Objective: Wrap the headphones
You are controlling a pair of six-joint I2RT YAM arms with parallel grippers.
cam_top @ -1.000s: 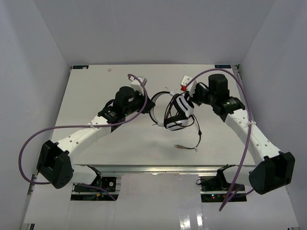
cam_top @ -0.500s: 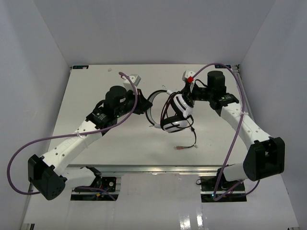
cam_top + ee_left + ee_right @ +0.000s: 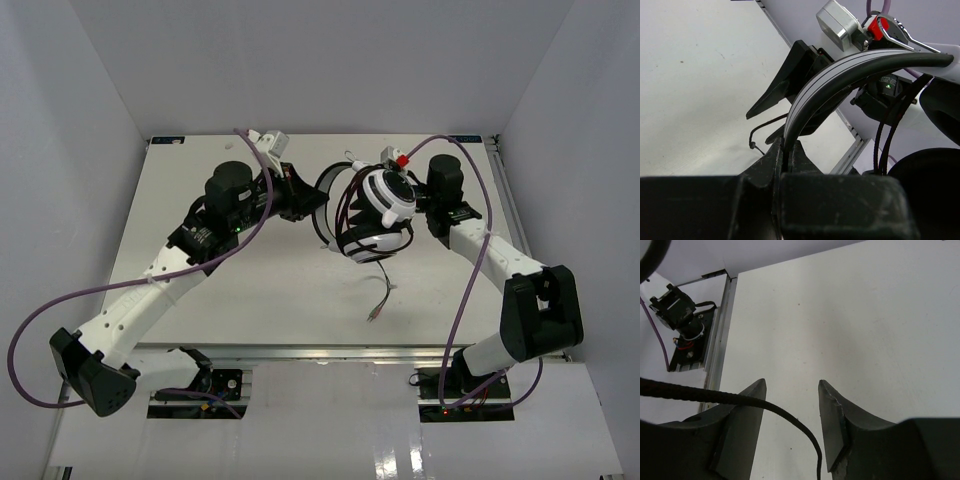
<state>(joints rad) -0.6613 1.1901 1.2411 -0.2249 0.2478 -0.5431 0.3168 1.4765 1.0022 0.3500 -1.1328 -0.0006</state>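
Observation:
The headphones (image 3: 385,200) are held above the middle-back of the table, white ear cup on top, black ear pad (image 3: 362,242) below. My left gripper (image 3: 303,203) is shut on the headband (image 3: 840,70), which arcs away from the jaws in the left wrist view. My right gripper (image 3: 792,385) is open; the thin dark cord (image 3: 782,412) crosses its left finger and drops between the jaws without being pinched. In the top view that gripper is mostly hidden behind the ear cup. The cord (image 3: 385,280) hangs down, with its plug end (image 3: 372,316) near the table.
The white table (image 3: 200,290) lies inside white walls on three sides. A metal rail (image 3: 330,352) runs along its near edge. Purple arm cables (image 3: 470,280) loop beside both arms. My right gripper's black fingers (image 3: 785,85) show behind the headband in the left wrist view.
My left arm has moved up and slightly toward the back of the table with the headphones, which turned white cup up. The cord's loose end has hardly moved and now hangs under the headphones.

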